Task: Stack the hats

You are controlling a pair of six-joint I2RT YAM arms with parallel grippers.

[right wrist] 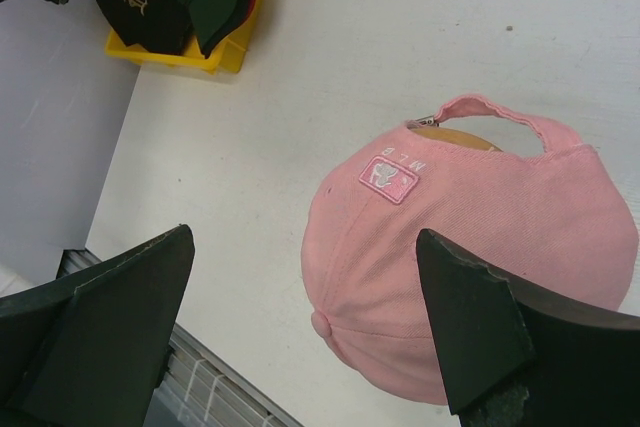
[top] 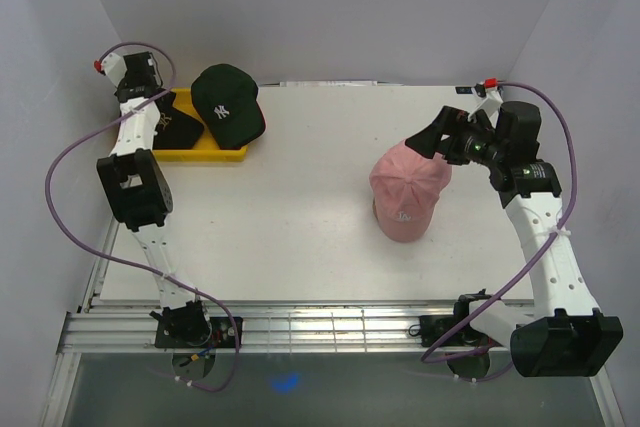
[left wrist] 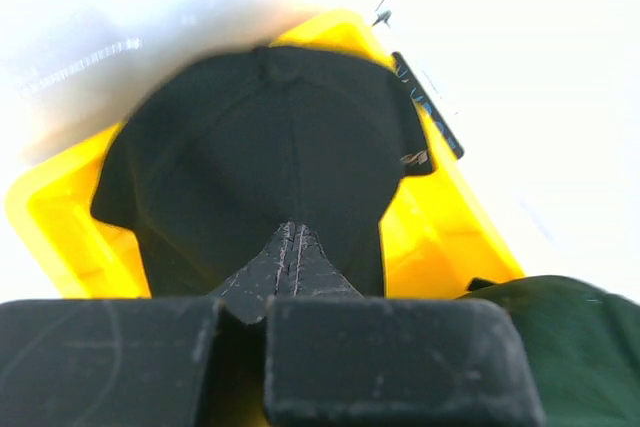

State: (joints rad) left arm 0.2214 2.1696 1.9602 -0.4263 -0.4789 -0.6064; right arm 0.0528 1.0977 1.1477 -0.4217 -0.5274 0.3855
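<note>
Masking black hat [left wrist: 270,147] rim; left tool [left wrist: 291,235]

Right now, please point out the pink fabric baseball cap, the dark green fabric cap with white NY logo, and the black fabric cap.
pink cap [top: 410,182]: top external view, on its crown.
dark green cap [top: 228,93]: top external view, on its crown.
black cap [left wrist: 260,137]: left wrist view, on its crown.

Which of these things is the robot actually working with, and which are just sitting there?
Part of the job:
- pink cap
- dark green NY cap
- black cap

Just lying about:
- yellow tray, holding the black and green caps
- wooden stand, glimpsed through the pink cap's back opening
- table
</note>
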